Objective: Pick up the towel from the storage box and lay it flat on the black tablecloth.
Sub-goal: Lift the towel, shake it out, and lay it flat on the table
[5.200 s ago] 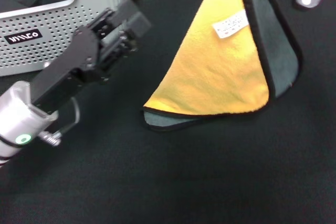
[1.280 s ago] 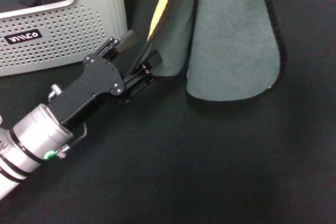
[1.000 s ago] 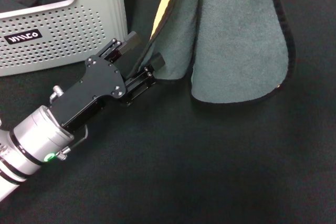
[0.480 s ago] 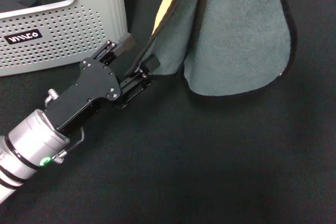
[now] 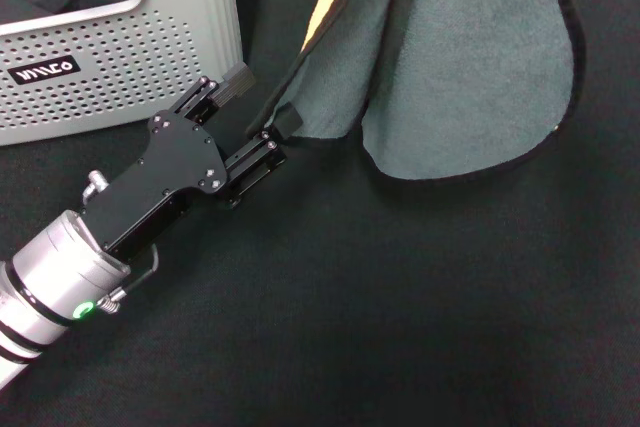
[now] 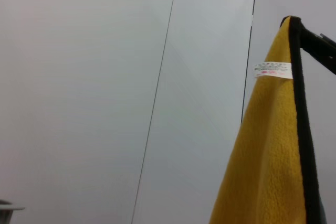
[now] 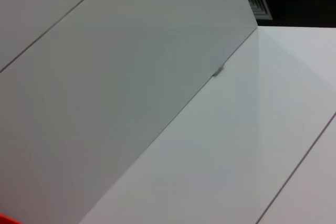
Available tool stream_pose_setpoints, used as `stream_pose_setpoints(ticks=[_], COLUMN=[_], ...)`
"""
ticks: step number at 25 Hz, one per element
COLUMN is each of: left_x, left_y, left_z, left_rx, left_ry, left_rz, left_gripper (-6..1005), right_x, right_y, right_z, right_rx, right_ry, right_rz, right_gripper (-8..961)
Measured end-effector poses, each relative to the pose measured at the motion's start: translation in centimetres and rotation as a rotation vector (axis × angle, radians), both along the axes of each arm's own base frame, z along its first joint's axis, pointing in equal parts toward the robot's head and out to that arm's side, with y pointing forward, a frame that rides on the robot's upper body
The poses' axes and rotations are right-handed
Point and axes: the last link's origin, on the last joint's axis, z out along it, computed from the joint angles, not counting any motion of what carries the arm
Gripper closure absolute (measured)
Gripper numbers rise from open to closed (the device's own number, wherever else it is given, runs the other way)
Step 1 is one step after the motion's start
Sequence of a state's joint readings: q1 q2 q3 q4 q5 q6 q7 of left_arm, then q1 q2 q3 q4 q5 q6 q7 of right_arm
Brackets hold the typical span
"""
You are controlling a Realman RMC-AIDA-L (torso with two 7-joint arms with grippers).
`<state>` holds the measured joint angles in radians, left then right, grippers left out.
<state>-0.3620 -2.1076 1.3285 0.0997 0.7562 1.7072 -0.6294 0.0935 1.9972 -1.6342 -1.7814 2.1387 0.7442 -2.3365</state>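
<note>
Fleecy and limp, the towel [image 5: 470, 57] hung in folds in the head view, grey-green face toward us, its top out of sight, so we could not see what held it up. Its lower hem dangled just above the black tablecloth [image 5: 420, 307], to the right of the storage box [image 5: 120, 57]. The left end effector [image 5: 262, 112] had its fingers spread around the towel's lower left corner, not visibly clamped. We judged the towel light, soft and prone to bunching, so corners and the black hem seemed the best holds.

From the left wrist, the yellow face and white label [image 6: 273, 70] showed.

From the right wrist, the right end effector did not show.
</note>
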Motion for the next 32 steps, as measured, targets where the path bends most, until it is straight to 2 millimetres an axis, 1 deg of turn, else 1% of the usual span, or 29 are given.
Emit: stream_pose_setpoints(ticks=[14,19,24,27,32], left_x=[0.19,0.36,0.35,0.34,0.53], left_y=[-0.02,-0.23,-0.33,-0.42,-0.61], left_z=[0.10,0.33,0.51,0.57,0.76], left_rx=[0.005,0.013,0.022,0.024,0.029], left_ry=[-0.005,-0.020,-0.030,-0.033,-0.047], left_rz=[-0.014,-0.029,-0.031,-0.032,-0.049], left_gripper=[303,305,526,727,725], right_x=[0.30,0.42,0.54,0.56,0.72], right_y=[0.21,0.36,0.44,0.47,0.57], right_z=[0.12,0.44,0.58,0.60,0.52], right_rx=[-0.002,0.008,0.014,0.014,0.012], right_ry=[0.002,0.004,0.006,0.006,0.006], right_rz=[-0.014,-0.021,-0.026,-0.027,-0.033], right_gripper=[942,942,942,942,942])
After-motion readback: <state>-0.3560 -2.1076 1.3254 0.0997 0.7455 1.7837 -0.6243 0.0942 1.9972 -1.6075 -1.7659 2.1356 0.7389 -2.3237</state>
